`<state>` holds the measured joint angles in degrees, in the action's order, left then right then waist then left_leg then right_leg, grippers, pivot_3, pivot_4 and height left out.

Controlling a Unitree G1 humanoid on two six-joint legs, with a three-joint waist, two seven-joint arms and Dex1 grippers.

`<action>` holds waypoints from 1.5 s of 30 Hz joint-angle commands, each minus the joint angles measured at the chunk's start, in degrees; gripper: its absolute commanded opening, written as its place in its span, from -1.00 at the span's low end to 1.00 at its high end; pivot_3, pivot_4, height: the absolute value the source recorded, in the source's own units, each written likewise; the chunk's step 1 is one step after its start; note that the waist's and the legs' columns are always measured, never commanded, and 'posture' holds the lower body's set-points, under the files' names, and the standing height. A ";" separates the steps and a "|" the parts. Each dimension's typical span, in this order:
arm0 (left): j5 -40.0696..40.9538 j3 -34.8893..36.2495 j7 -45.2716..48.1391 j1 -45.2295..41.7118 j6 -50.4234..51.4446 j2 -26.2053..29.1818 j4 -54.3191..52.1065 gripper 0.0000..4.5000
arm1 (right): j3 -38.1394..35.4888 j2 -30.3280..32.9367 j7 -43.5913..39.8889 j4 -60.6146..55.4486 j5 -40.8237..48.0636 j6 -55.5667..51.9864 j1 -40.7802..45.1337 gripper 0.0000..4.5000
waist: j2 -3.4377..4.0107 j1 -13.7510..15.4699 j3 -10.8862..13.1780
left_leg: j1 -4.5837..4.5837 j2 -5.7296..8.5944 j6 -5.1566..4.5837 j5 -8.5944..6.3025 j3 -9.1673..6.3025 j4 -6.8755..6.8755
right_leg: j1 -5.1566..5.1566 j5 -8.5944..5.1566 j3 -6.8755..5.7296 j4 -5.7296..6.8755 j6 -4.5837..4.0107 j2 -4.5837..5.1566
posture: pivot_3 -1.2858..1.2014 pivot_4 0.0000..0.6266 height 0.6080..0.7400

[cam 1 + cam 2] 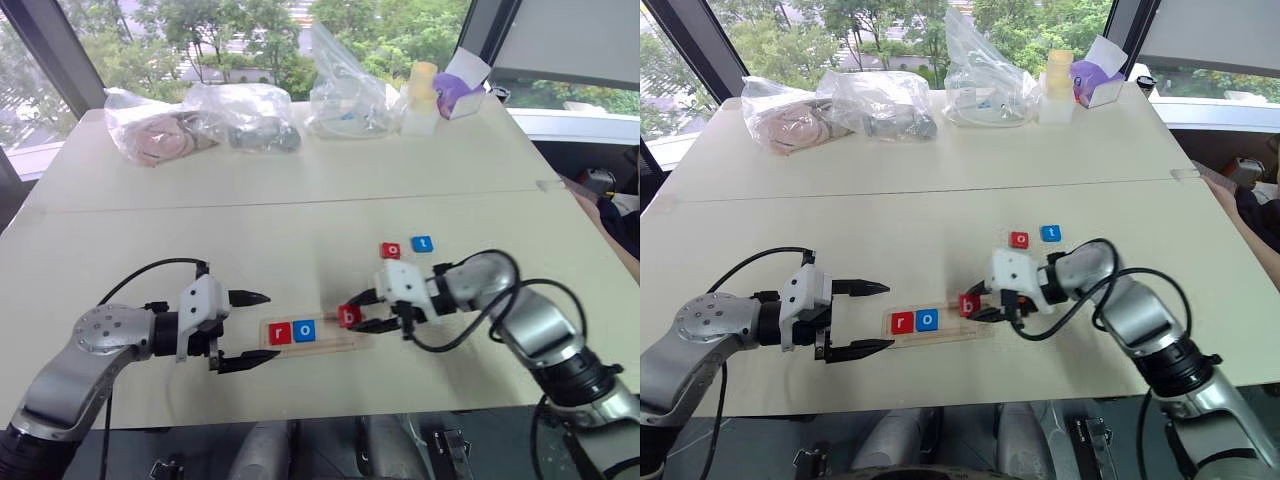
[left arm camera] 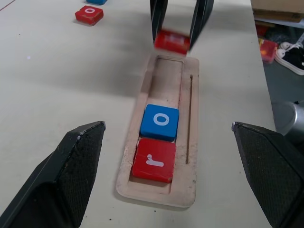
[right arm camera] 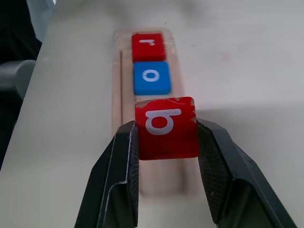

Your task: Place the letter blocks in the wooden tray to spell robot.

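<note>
The wooden tray lies near the table's front edge. A red r block and a blue o block sit side by side at its left end. My right gripper is shut on the red b block and holds it just above the tray's empty right end, beside the blue o. My left gripper stands open at the tray's left end, one finger on each side of it and nothing held. A red o block and a blue t block lie on the table behind the tray.
Clear plastic bags with items, a small bottle and a purple-and-white box stand along the far edge of the table. A seam crosses the tabletop mid-way.
</note>
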<state>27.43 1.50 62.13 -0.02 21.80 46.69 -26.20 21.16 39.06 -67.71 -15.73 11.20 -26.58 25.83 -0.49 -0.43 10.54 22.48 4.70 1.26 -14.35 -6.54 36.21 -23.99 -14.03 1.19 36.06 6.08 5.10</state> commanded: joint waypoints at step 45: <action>1.16 0.16 -3.52 2.97 0.43 -0.90 -5.78 1.00 | -13.69 -8.22 19.37 6.77 -1.70 -13.36 7.97 0.97 | 0.01 -0.21 0.00 | -0.02 -0.03 0.07 0.05 -0.01 -0.01 | -0.04 0.07 0.01 0.06 -0.09 -0.10 | 0.03 -0.52 1.00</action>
<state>28.19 1.27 58.64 2.75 23.18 45.95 -30.49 11.07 32.06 -53.12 -9.93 9.05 -36.95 32.95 -0.49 -0.64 10.54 22.46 4.67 1.34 -14.30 -6.56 36.18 -24.04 -13.96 1.20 36.12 5.99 5.00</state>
